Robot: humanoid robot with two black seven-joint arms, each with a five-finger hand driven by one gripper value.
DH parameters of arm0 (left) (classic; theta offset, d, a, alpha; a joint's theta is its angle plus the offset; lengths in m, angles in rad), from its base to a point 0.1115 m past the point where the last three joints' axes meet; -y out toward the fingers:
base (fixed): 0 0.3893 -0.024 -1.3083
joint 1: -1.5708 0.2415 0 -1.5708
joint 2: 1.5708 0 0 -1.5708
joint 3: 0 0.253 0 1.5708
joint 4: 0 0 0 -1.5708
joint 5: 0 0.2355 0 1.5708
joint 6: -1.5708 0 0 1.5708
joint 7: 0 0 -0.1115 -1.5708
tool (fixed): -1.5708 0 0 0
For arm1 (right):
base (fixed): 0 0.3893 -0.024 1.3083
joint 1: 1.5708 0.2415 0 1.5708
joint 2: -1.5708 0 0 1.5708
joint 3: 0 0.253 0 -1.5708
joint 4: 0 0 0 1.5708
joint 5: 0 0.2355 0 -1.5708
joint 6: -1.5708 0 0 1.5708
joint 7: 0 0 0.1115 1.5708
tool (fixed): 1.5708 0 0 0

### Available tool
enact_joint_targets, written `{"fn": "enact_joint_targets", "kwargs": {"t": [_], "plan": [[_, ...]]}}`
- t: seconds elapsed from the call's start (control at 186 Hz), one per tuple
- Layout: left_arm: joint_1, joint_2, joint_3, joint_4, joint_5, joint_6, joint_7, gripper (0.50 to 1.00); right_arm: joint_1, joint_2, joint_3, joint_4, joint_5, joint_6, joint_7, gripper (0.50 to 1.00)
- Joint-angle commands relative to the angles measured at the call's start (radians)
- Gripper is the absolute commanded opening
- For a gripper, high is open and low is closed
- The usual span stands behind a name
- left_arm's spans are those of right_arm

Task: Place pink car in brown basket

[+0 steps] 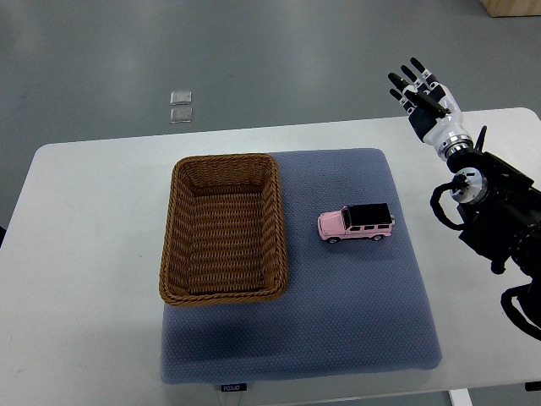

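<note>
Now: pink car [356, 223] on its wheels on the blue mat [355, 321], just right of the brown basket [223, 229], apart from it. Right robot hand [420, 95] well off, above the white counter's [84, 254] far edge, fingers spread, holding nothing.

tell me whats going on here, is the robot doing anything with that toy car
Not yet. The pink car sits untouched on the blue mat, just right of the brown basket, which is empty. The robot's right hand is raised over the table's far right corner with its fingers spread, holding nothing and well clear of the car. The left arm is not in view.
</note>
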Motion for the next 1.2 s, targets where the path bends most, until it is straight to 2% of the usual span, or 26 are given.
{"fn": "enact_joint_targets", "kwargs": {"t": [0.0,0.506,1.194], "plan": [[0.0,0.0,0.0,0.0,0.0,0.0,-0.002,1.0,0.0,0.0,0.0,0.0,0.0,-0.001,0.0,0.909],[0.0,0.0,0.009,0.0,0.002,0.003,-0.002,1.0,-0.002,0.0,0.0,0.0,0.005,-0.002,0.001,0.911],[0.001,0.0,0.009,0.001,0.002,0.005,-0.002,1.0,-0.003,0.0,0.002,0.017,0.008,-0.053,0.001,0.911]]}}
